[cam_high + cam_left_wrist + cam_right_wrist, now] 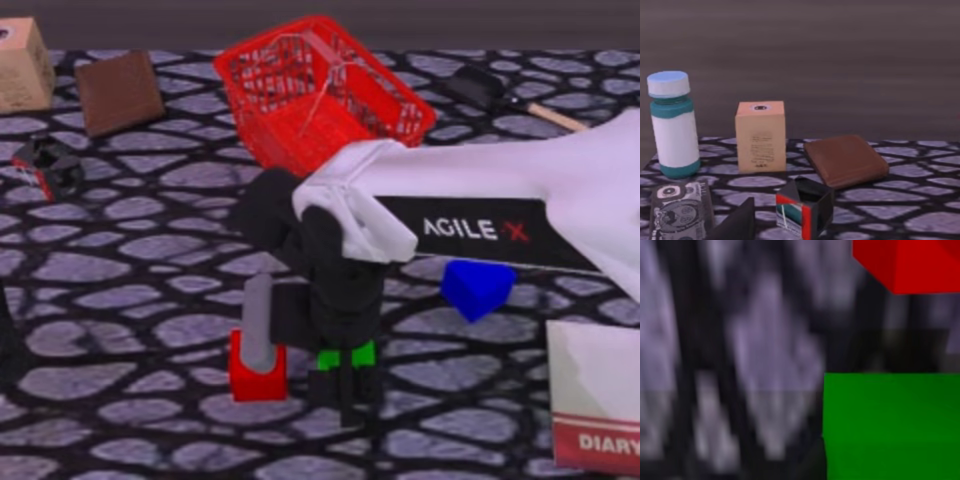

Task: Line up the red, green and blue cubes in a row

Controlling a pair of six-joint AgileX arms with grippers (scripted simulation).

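My right gripper is down at the table's front middle, its fingers clamped on the green cube, which fills much of the right wrist view. Just to the left of it sits the red cube, close beside but apart. The blue cube lies to the right, farther back, beside my arm's forearm. Behind stands the red mesh basket. My left arm is parked off the left edge.

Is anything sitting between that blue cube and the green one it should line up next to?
Nothing visible lies on the table between the blue cube and the green cube; only the right gripper stands over the green one.
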